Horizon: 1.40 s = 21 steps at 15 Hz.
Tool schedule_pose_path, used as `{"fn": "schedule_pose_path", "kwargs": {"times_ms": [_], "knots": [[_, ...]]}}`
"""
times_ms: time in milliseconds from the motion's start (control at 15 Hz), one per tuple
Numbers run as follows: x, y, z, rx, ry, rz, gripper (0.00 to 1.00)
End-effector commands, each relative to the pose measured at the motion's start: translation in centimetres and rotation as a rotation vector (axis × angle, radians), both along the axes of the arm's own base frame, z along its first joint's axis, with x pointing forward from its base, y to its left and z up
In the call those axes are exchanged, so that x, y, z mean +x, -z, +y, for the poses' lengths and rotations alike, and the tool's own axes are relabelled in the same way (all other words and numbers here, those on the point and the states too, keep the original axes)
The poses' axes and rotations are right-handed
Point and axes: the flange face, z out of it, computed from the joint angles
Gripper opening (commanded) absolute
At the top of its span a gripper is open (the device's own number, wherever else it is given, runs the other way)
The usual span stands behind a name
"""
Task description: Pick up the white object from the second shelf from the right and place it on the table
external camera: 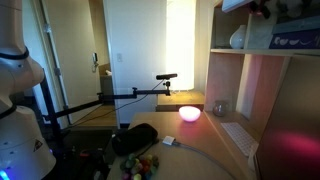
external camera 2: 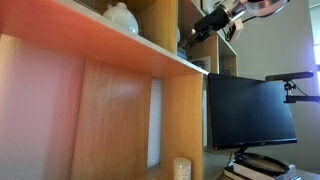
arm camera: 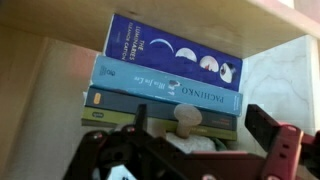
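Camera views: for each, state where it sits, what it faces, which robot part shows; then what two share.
Exterior view: low across the room, facing the desk and shelving; white arm base at left.
Exterior view: low beside the shelving, looking up; gripper at the shelves.
Wrist view: faces stacked books; its open fingers below.
Shared: both exterior views show the white jar.
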Motion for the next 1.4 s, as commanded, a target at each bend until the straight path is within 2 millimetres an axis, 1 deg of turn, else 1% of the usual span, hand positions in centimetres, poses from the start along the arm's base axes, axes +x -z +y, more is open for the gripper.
{"fn": "schedule_pose_path", "kwargs": {"times_ms": [0,533,1000,1333], "knots": [[0.4,-0.4,0.7,-0.016,-0.023,-0.017,1.0],[0.5,-0.9,1.3,-0.014,-0.022,-0.027,1.0],[1.8,-0.6,1.2,-0.015,-0.006,-0.052,1.0],[2.3,-0.5,0.9,-0.015,-0.006,-0.053,1.0]]}}
